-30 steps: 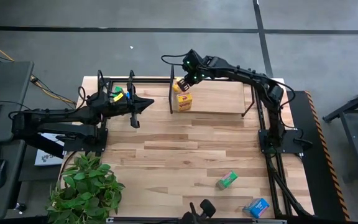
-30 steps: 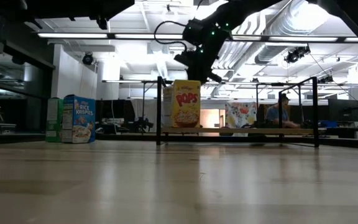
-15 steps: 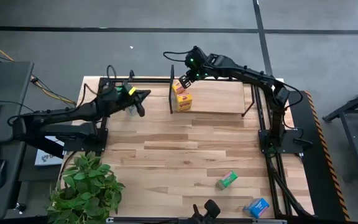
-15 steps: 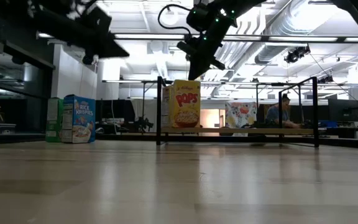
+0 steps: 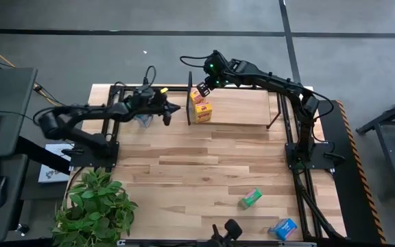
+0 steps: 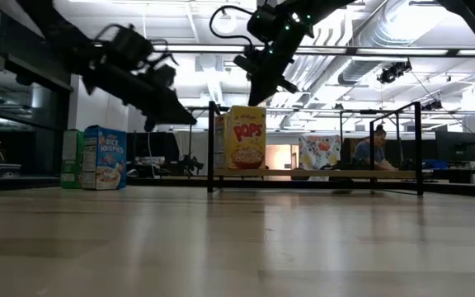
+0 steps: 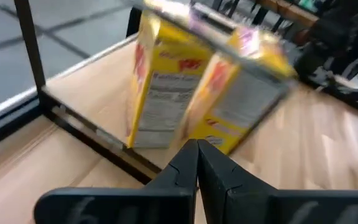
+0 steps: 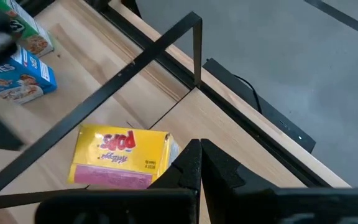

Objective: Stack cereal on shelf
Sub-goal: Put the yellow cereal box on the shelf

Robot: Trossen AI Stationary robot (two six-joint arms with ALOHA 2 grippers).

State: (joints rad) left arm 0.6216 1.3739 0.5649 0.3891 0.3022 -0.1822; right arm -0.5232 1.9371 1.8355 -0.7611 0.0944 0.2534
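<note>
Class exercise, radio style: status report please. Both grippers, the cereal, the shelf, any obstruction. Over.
Left gripper shut, empty, beside the shelf. Right gripper shut, empty, above the yellow boxes on the shelf. Green box and blue box lie on the table. No obstruction seen.

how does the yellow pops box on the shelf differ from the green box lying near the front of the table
The yellow Pops box stands upright on the shelf at the table's far side; the green box lies flat on the bare tabletop, near the front edge. The yellow box sits just below the right hand; the green box has no hand near it. Both are small cardboard cereal boxes.
</note>
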